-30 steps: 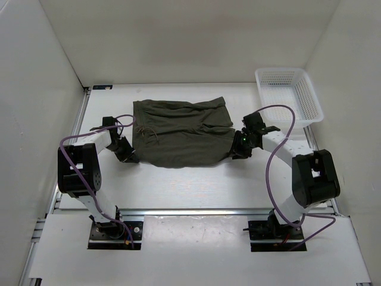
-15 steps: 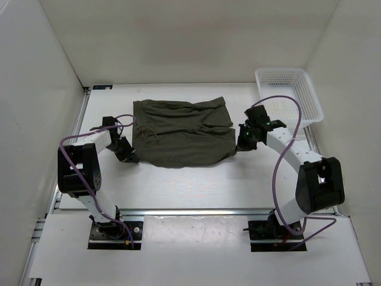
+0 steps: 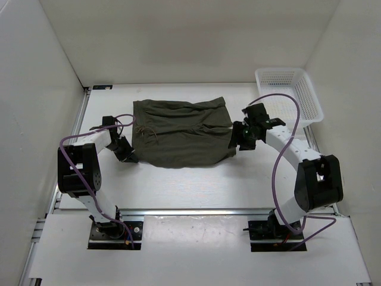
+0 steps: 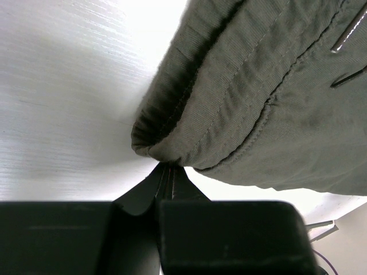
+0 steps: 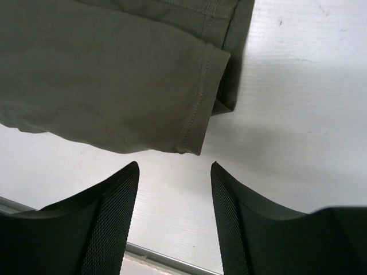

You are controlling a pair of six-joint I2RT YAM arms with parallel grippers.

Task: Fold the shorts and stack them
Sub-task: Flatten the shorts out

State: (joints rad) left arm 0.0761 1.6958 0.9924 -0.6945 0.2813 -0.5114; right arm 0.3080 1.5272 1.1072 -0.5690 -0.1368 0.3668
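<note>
The shorts (image 3: 181, 131) lie spread in the middle of the counter (image 3: 178, 185). The left tool (image 4: 166, 175) is clamped on their near left corner, and the cloth inside it is hidden. The right tool (image 5: 172, 169) stands apart just beside the leg hem, not touching it.

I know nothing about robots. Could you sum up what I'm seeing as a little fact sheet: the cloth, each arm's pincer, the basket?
Cloth: dark olive shorts, spread flat on the white table
Left pincer: shut, pinching the left edge of the shorts
Right pincer: open, just off the leg hem, holding nothing
Basket: white mesh, at the table's far right, apart from the shorts
</note>
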